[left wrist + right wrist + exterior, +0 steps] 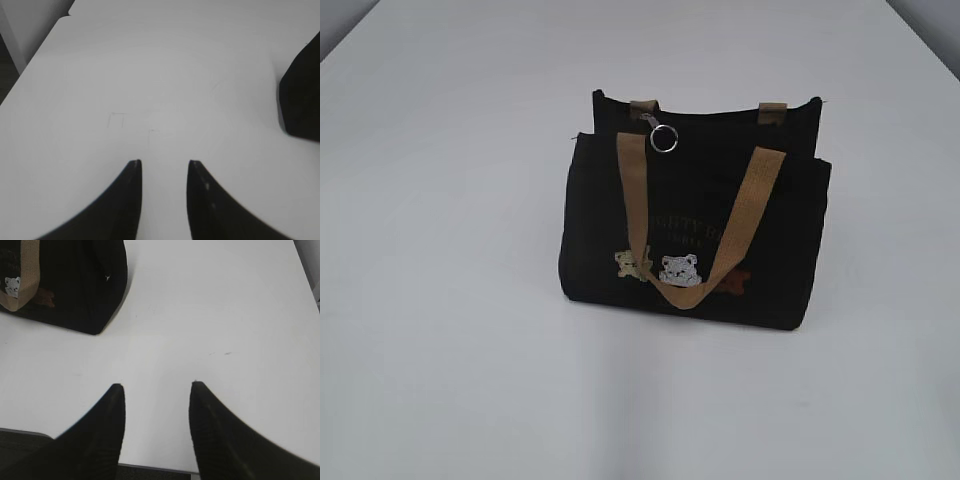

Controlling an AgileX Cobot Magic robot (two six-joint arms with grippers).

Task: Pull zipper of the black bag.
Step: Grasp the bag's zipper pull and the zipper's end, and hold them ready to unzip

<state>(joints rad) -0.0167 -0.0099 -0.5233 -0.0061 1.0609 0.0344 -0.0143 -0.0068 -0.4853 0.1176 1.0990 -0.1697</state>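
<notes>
The black bag (695,210) stands upright in the middle of the white table, with tan handles and bear patches on its front. The zipper (662,137), a silver pull tab with a round ring, hangs at the top left of the bag. Neither gripper shows in the exterior view. My left gripper (165,162) is open and empty over bare table; an edge of the bag (302,97) is at the right of its view. My right gripper (156,385) is open and empty near the table's front edge; the bag's end (75,285) is at upper left.
The white table (440,330) stretches around the bag on all sides. Its front edge (150,469) runs just under the right gripper. A dark gap beyond the table edge (7,70) shows at the left of the left wrist view.
</notes>
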